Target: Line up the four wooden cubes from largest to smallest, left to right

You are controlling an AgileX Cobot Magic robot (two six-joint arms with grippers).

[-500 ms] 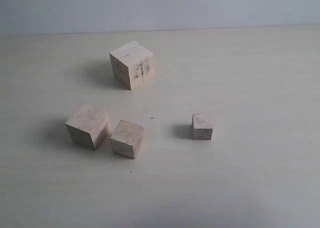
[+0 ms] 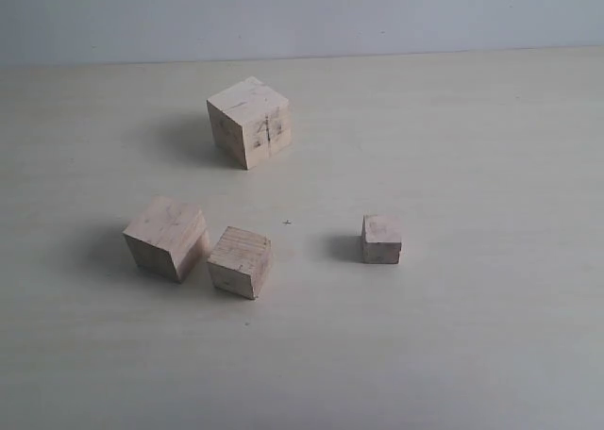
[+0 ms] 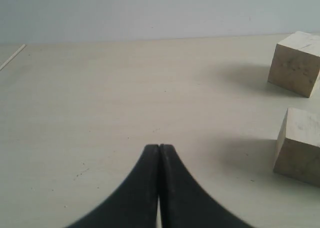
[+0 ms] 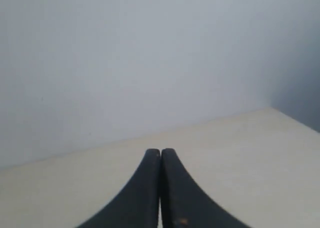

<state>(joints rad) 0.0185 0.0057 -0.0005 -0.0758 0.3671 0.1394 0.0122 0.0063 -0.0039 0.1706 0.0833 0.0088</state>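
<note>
In the exterior view the four wooden cubes sit apart on the pale table. The largest cube [image 2: 249,122], with dark scribbles, is at the back. The second largest [image 2: 166,238] is front left, and the third [image 2: 240,261] is close to its right. The smallest [image 2: 381,239] is further right. Neither gripper shows in that view. My left gripper [image 3: 159,147] is shut and empty, well above bare table. To its side are the largest cube [image 3: 295,63] and a nearer cube [image 3: 300,145]. My right gripper [image 4: 160,151] is shut and empty, facing the wall with no cube in sight.
The pale table [image 2: 453,355] ends at a light wall [image 2: 302,15] behind. A thin edge line [image 3: 12,57] runs at the far corner of the left wrist view. The right wrist view shows the table [image 4: 260,158] meeting the wall.
</note>
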